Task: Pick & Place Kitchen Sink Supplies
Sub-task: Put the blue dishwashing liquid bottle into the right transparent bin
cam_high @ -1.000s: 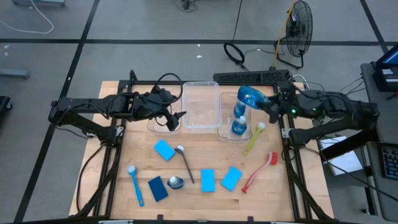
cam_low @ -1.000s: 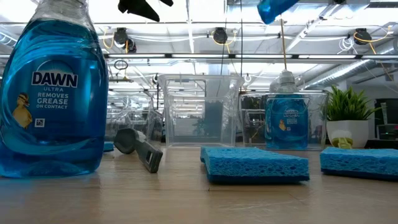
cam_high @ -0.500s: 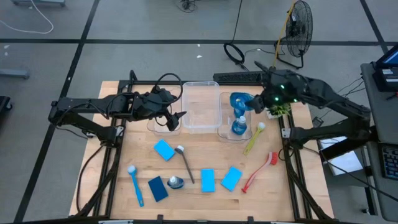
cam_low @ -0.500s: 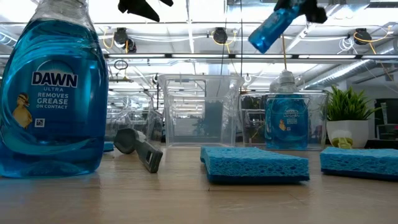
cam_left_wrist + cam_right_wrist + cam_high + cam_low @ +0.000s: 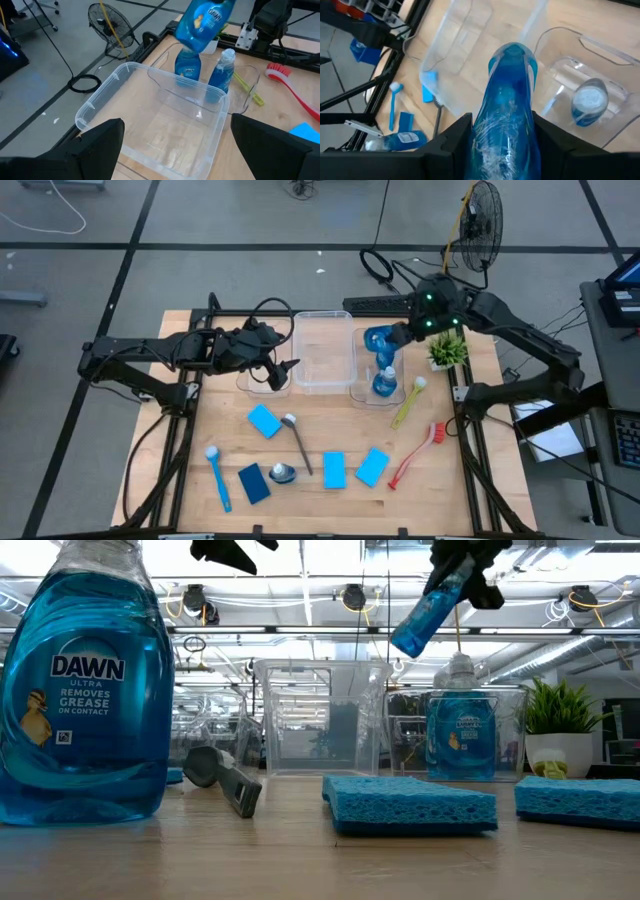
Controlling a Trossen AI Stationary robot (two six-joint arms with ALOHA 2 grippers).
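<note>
My right gripper [image 5: 399, 335] is shut on a small blue bottle [image 5: 380, 340] above the right clear bin [image 5: 362, 395]. In the low view this bottle [image 5: 425, 610] slants base-down in the air. Two more blue bottles [image 5: 187, 70] [image 5: 220, 75] stand inside that bin. A fourth bottle [image 5: 85, 690] stands on the table near its near edge. Several blue sponges [image 5: 264, 420] [image 5: 334, 469] [image 5: 372, 466], one of them darker [image 5: 254, 483], lie flat on the table. So do the blue [image 5: 217, 477], grey [image 5: 298, 442], yellow-green [image 5: 409, 402] and red [image 5: 420, 455] brushes. My left gripper [image 5: 283, 372] is open and hovers over the small left bin. My right gripper pinches the blue bottle between its two fingers [image 5: 451, 145], on the bottle's upper part [image 5: 504, 142]; the cap is hidden by the gripper. The fingers come slanting down from the far right. The bottle is lifted clear, and its base [image 5: 512, 52] points down toward the bins.
A large clear bin [image 5: 323, 385] sits between the small left bin [image 5: 250, 388] and the right one, along the far side. A small green potted plant [image 5: 447, 350] stands right of the right bin. Black frame rails run along both table sides.
My right gripper has swung toward the table's left and come a little lower, from the bin's right side to above the right bin. The bottle it holds has tipped from nearly level to slanting base-down. The left arm has kept still.
</note>
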